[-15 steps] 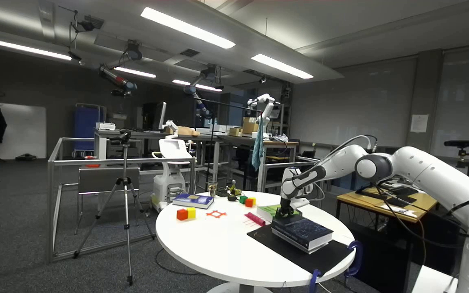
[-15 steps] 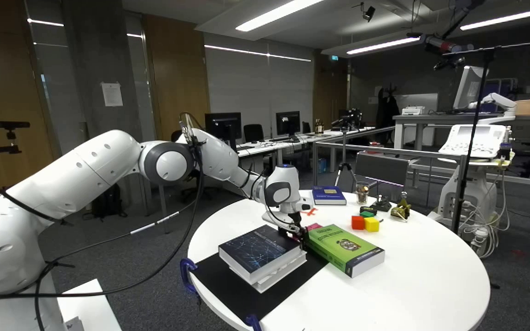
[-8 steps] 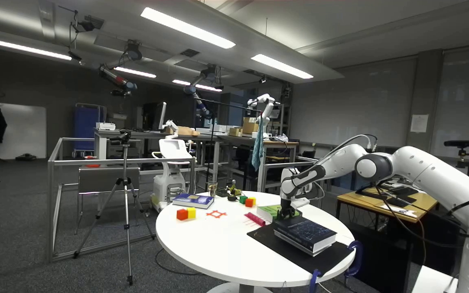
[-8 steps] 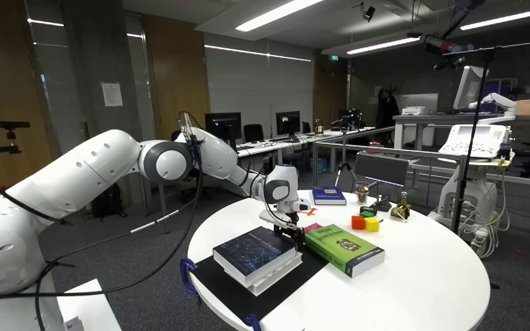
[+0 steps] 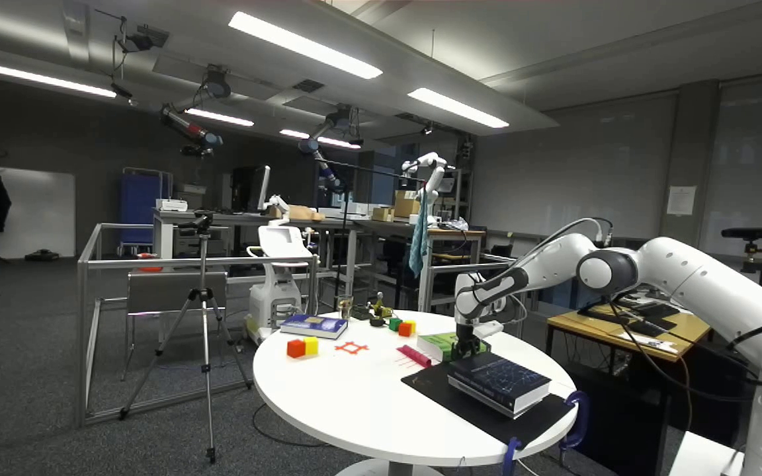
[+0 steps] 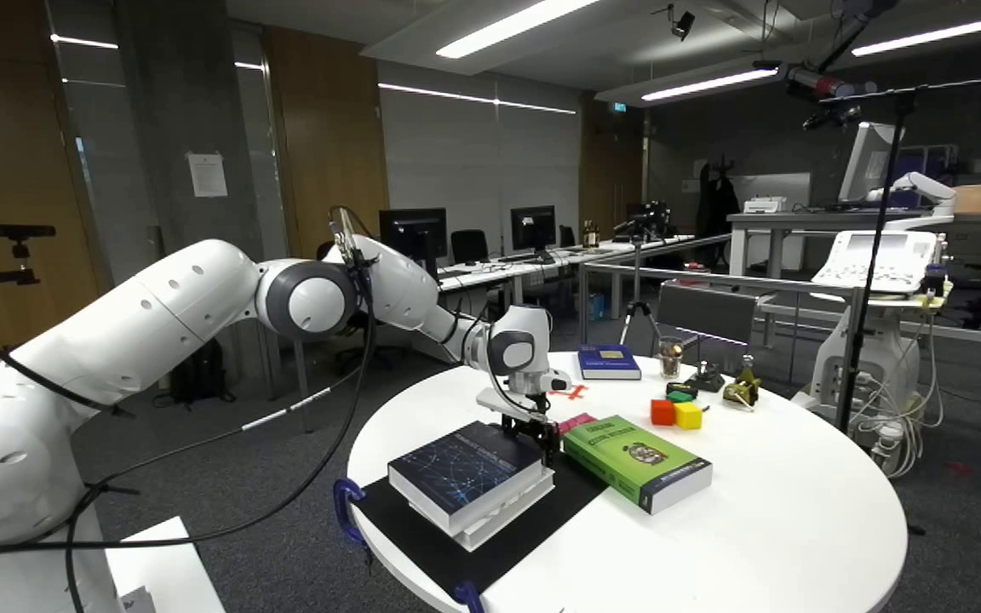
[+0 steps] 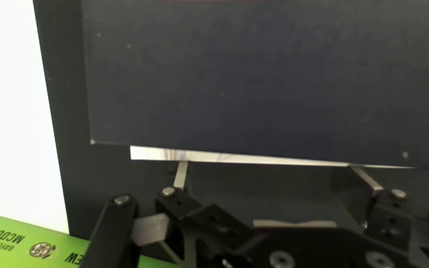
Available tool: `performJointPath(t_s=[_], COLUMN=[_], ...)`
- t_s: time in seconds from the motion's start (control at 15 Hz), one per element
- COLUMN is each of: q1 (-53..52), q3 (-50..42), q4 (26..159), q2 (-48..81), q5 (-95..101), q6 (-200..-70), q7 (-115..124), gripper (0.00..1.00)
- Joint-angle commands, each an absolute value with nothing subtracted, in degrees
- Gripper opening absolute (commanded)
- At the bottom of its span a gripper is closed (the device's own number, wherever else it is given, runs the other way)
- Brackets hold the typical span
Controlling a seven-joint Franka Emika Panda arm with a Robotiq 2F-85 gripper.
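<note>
My gripper (image 7: 268,167) stands open, its two fingers wide apart and pointing down. It is at one edge of a stack of two books. The dark upper book (image 6: 467,472), with a network pattern on its cover, lies flat in both exterior views. Beneath it is a white-edged lower book (image 6: 509,515), seen as a thin pale strip in the wrist view. The finger tips reach this strip and seem to touch it; the ends are hidden there. Nothing lies between the fingers but the black mat (image 5: 434,389) below. A thick green book (image 6: 627,455) lies close behind the gripper.
The round white table (image 6: 780,519) bears a pink roll (image 5: 415,356), red and yellow cubes (image 5: 296,348), a blue book (image 5: 313,325) and a glass (image 6: 670,358). Blue clamps (image 5: 578,420) grip the table edge by the mat.
The gripper and the two stacked books have shifted together a little across the mat, toward the robot's base. The books slid as one stack; the green book stayed put.
</note>
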State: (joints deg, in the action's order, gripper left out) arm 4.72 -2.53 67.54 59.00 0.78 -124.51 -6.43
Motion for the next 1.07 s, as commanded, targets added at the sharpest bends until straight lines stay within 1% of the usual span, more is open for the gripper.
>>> performJointPath(t_s=[0.0, 0.27, 0.47, 0.8, 1.0], q1=[4.2, 3.5, 2.1, -3.4, -7.0], q3=[-2.5, -1.8, -1.3, -3.9, -6.4], q4=[68.3, 67.6, 69.4, 77.9, 84.4], q2=[57.1, 55.7, 52.6, 44.9, 39.0], q5=[1.9, 0.9, -0.1, 0.3, 1.4], q6=[-123.4, -125.2, -129.5, -143.0, -146.0], q7=[-6.2, -5.0, -1.1, 14.4, 21.2], gripper=[1.0, 1.0, 1.0, 1.0, 1.0])
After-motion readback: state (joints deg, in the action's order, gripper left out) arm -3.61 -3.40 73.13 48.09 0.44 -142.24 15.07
